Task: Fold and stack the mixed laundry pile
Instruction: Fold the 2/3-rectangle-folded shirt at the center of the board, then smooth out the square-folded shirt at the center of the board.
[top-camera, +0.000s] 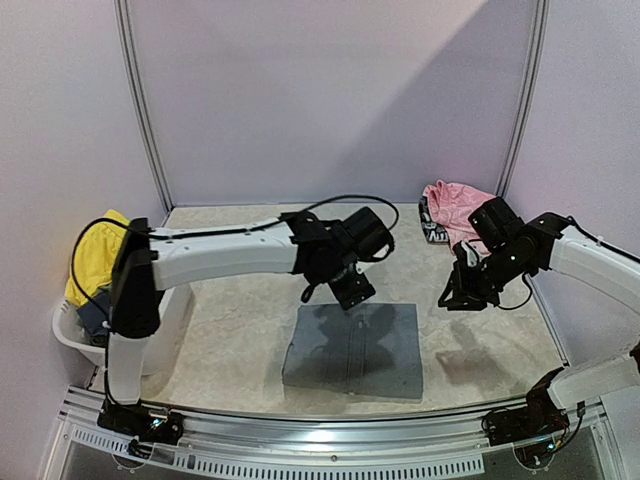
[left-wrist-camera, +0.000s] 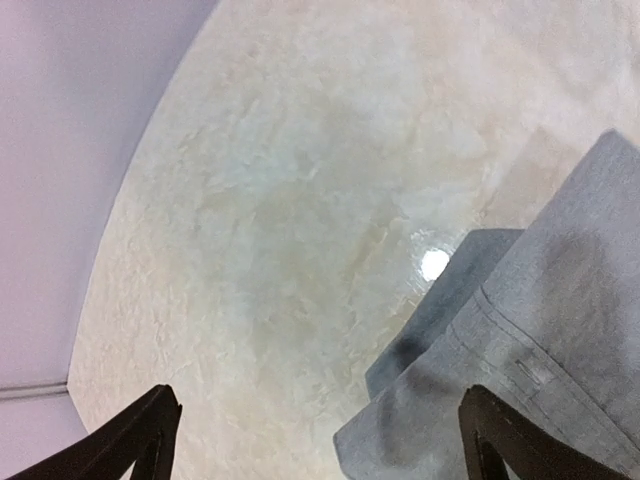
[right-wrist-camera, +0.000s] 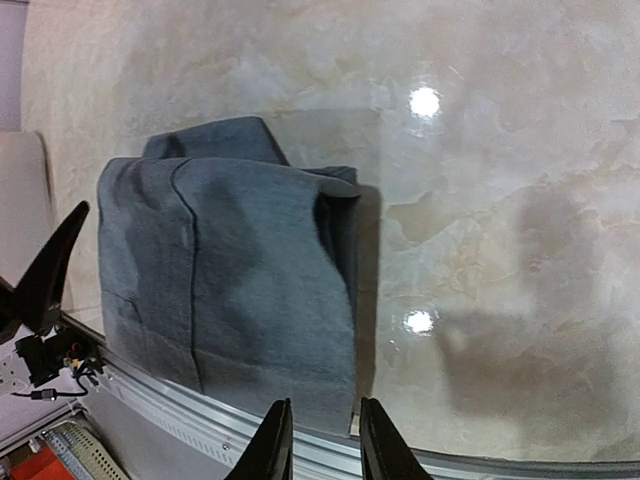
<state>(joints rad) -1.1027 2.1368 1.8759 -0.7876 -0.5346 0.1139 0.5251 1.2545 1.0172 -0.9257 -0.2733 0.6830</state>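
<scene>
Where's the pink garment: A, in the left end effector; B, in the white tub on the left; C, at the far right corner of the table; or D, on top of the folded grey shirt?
C: the pink garment lies bunched on the table at its far right corner.

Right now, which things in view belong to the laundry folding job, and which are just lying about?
Job: folded grey garment; pink garment; yellow garment; dark blue item; white tub; table.
Lying about: nothing.
</scene>
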